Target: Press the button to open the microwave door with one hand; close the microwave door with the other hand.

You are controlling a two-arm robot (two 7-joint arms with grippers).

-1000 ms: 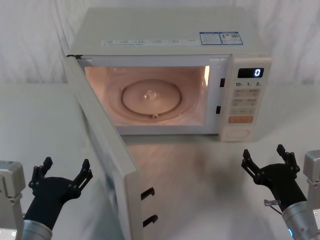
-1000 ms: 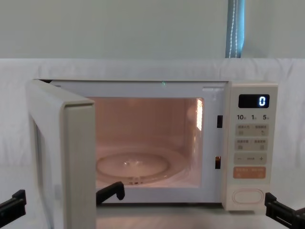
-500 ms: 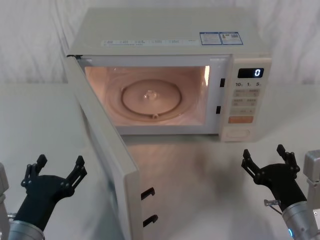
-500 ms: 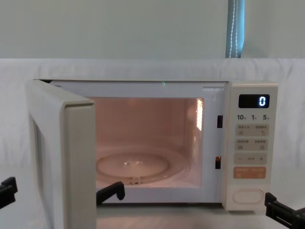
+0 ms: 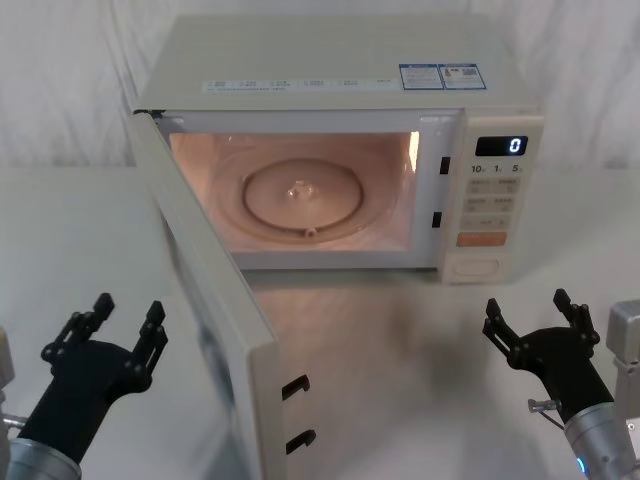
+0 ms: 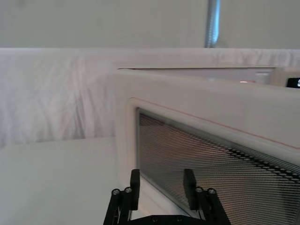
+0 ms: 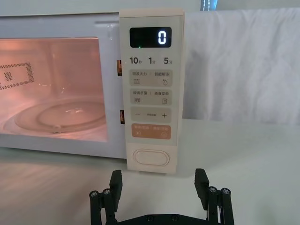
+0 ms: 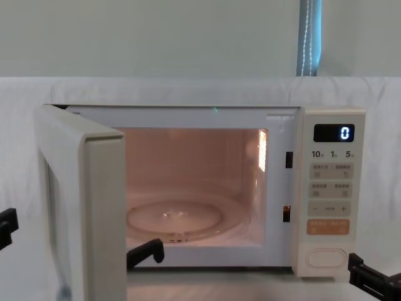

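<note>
Nearest the robot, the left gripper (image 5: 105,330) is held low at the left of the table (image 5: 60,240), its fingers (image 6: 135,188) spread apart and empty, just beside the outer face of the microwave door (image 5: 215,320) without a visible touch; in the left wrist view the door's dark mesh window (image 6: 220,173) is seen directly beyond the fingertips. The right gripper (image 5: 530,322) is held low at the right, fingers spread and empty, in front of the key panel and apart from it. The microwave door is swung wide open on its left hinge, reaching toward the robot, with 2 dark latch hooks (image 5: 297,412) seen on its free edge. Farther back, the microwave (image 5: 340,70) is set on the white-covered table, its cavity lit and the glass turntable (image 5: 302,196) visible inside. On the panel at the right, the display (image 7: 150,37) reads 0, and the button (image 7: 150,158) is placed at the bottom, below the orange key (image 7: 150,131).
</note>
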